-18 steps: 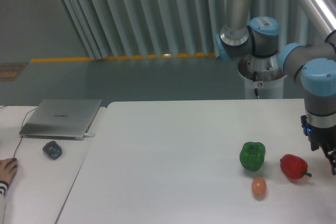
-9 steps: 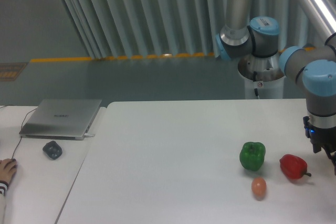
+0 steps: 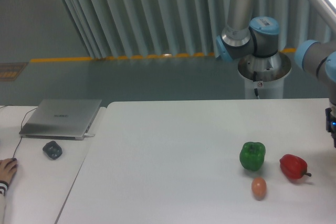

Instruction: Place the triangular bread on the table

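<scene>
The triangular bread is out of view in this camera frame. The white table (image 3: 173,150) fills the lower middle and right of the view. Only a black sliver of my gripper (image 3: 333,127), with a small blue light, shows at the right edge above the table. Its fingers are cut off by the frame, so whether they are open, shut or holding something is hidden. The arm's grey links and blue joints (image 3: 315,59) rise behind the table's far right side.
A green pepper (image 3: 252,155), a red pepper (image 3: 293,166) and a small orange-brown egg (image 3: 259,187) lie on the table's right part. On the narrower desk at left are a grey laptop (image 3: 63,117), a dark small object (image 3: 52,149) and a person's hand (image 3: 6,170).
The gripper has moved right, sliding almost fully out of the frame. The peppers and egg have not moved.
</scene>
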`<move>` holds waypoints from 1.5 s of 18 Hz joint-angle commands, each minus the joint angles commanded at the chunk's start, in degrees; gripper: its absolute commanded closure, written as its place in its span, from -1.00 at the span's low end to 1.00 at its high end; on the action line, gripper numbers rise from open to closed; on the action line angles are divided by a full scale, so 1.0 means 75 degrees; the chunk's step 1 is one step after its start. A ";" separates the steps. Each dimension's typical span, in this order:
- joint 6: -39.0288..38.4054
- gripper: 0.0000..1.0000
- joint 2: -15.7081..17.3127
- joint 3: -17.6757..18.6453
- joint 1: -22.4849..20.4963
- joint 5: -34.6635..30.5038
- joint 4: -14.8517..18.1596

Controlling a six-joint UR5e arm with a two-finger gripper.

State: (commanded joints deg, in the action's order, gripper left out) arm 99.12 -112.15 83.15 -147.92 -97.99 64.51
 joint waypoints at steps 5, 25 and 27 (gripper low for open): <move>0.2179 -1.00 -0.0222 -0.0234 -0.0339 -0.0071 -0.0105; 0.2979 -1.00 -0.1371 -0.0516 -0.0879 -0.1021 -0.1582; 0.2851 -1.00 -0.1406 -0.0493 -0.0879 -0.1021 -0.1582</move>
State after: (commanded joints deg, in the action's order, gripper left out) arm 120.50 -122.70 79.45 -154.51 -105.64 52.65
